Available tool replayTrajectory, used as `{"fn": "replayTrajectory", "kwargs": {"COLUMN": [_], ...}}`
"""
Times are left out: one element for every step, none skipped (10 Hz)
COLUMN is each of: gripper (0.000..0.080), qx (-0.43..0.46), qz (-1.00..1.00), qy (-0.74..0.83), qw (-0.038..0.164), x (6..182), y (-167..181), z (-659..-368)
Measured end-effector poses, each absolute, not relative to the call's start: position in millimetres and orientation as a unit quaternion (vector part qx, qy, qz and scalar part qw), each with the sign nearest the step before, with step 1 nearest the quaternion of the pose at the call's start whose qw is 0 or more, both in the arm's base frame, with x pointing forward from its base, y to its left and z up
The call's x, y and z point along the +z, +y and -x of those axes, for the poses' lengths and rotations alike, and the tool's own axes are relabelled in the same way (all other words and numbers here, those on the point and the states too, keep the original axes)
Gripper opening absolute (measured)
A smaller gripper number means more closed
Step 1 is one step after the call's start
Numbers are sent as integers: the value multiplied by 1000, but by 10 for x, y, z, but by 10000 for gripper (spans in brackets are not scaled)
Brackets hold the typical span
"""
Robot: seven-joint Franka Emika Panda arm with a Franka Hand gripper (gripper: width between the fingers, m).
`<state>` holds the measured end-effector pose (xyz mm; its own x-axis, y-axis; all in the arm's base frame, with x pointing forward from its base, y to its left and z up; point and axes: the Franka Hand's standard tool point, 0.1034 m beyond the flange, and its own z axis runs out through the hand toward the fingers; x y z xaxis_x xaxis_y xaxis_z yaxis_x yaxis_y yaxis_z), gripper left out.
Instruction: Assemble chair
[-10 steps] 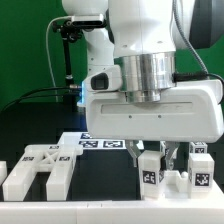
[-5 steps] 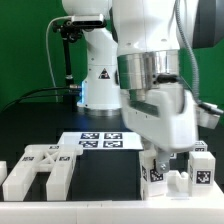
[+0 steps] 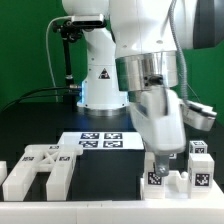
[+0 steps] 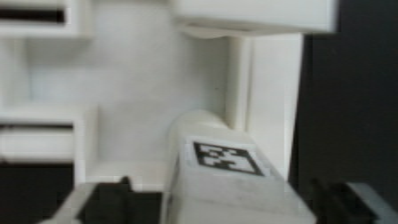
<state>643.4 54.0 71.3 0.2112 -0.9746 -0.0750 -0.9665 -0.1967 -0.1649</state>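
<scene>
The claw point(image 4: 217, 206) stands about half open, gripping nothing. A tagged white post point(image 4: 226, 158) sits between its fingers point(image 4: 103, 206), touching neither.

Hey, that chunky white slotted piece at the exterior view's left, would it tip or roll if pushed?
Probably neither: the slotted piece lies low and flat on the black table, squared edges down, so it would likely slide. It looks like thick rigid plastic, so it should stay stiff. Its smooth faces may be somewhat slippery to grip.
</scene>
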Motion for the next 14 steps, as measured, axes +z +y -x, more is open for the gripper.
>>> {"fn": "replayTrajectory", "kwargs": {"gripper": [548, 628, 643, 643, 648, 649, 649, 649, 637, 637, 456, 456, 288, 290], "qx": [-31, -32, -31, -34, -37, -39, -42, -43, -41, -41, -39, -36, -32, -31], "qz": [837, 873, 883, 901, 914, 925, 975, 985, 977, 974, 967, 956, 943, 930], "qy": [540, 480, 460, 424, 395, 369, 211, 161, 203, 216, 247, 286, 325, 363], "qw": [86, 85, 84, 82, 81, 79, 56, 49, 54, 54, 56, 57, 57, 58], "x": [718, 702, 682, 679, 679, 679, 717, 727, 716, 714, 714, 713, 704, 709], "y": [512, 512, 557, 550, 540, 540, 521, 528, 532, 532, 535, 538, 513, 506], "z": [-6444, -6423, -6386, -6385, -6386, -6388, -6448, -6471, -6462, -6461, -6460, -6460, -6450, -6454]}}
